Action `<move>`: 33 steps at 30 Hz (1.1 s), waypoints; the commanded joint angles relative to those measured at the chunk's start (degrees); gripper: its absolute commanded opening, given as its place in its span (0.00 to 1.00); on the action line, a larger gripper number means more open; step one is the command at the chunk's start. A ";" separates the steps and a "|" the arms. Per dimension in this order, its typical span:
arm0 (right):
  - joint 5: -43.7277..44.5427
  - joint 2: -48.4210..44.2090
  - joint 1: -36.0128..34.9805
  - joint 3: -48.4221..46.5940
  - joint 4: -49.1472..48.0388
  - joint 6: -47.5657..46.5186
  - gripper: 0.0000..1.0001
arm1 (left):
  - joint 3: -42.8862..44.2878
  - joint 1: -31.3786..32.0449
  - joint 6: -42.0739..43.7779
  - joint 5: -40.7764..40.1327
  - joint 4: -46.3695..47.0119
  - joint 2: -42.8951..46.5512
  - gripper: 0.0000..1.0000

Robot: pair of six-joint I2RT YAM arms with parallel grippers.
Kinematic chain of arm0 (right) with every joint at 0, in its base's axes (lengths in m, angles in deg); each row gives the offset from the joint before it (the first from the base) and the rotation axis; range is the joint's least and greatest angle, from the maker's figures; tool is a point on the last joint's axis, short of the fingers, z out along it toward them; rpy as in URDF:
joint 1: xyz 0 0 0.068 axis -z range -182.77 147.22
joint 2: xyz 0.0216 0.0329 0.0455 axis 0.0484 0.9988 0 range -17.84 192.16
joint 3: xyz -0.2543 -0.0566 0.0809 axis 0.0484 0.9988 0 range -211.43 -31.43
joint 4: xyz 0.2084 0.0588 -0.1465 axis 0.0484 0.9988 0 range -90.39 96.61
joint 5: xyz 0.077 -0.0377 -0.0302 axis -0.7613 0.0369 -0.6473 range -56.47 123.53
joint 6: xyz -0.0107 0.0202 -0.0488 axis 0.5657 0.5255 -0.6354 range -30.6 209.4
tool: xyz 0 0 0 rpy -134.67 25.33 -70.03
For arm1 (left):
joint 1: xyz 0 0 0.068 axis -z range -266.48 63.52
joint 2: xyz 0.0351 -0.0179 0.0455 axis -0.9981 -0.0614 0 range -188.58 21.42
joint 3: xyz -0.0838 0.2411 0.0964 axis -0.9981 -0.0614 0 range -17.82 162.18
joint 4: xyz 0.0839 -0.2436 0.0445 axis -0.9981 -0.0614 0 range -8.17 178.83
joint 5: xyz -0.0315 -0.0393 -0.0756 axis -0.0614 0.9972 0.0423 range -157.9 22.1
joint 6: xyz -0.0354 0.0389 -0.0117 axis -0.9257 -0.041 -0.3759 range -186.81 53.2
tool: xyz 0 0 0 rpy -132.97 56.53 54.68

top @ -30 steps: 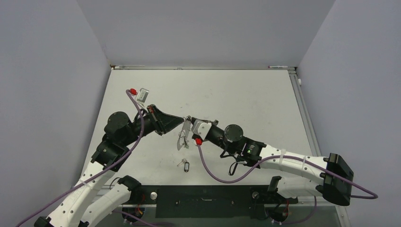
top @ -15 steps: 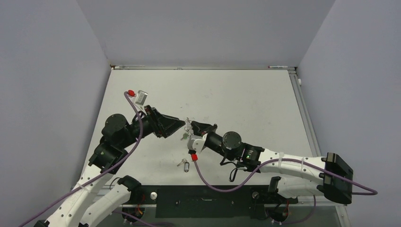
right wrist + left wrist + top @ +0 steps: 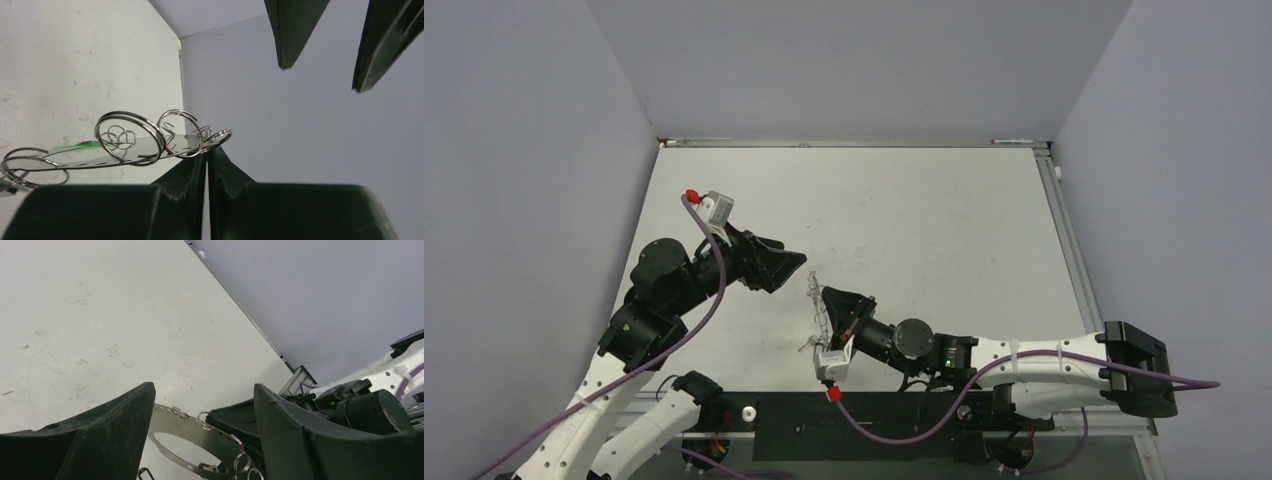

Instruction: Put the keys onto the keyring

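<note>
The keyring (image 3: 816,301) is a thin metal strip carrying several wire rings. My right gripper (image 3: 827,297) is shut on one end of it and holds it above the table. In the right wrist view the strip (image 3: 125,150) sticks out left from the closed fingertips (image 3: 206,150). My left gripper (image 3: 797,263) is open, just up and left of the keyring and apart from it. Its wrist view shows the strip (image 3: 200,432) beyond and below the spread jaws (image 3: 202,390). A small silvery key (image 3: 807,346) lies on the table beside the right wrist.
The right wrist's white camera block (image 3: 834,357) hangs over the near part of the table, next to the key. The black base rail (image 3: 864,415) runs along the near edge. Grey walls close in the back and both sides.
The left gripper opened, let go of the keyring and drew back to the left. The right arm swung toward the near edge, carrying the keyring with it.
</note>
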State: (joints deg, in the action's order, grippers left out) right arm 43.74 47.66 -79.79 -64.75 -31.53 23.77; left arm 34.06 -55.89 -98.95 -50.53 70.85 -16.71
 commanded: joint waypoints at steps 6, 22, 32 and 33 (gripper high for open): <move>11.35 1.14 -8.74 5.59 -20.55 -26.25 0.05 | 6.81 -0.53 9.65 12.60 -6.42 -6.85 0.61; 12.89 7.69 -10.22 8.75 -36.09 -43.61 0.05 | 2.37 -0.71 10.09 24.93 0.47 -8.78 0.50; 13.46 7.67 -10.26 7.80 -37.16 -43.74 0.05 | -0.47 -0.71 6.54 29.86 5.35 -9.43 0.41; 13.51 7.83 -10.26 7.71 -37.51 -43.79 0.05 | -0.60 -0.71 6.14 30.21 5.73 -9.49 0.40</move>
State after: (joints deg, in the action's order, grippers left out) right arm 56.25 55.20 -89.51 -54.15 -63.81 -18.94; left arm 33.99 -56.26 -90.81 -24.19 70.59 -26.79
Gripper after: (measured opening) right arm 0.060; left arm 0.416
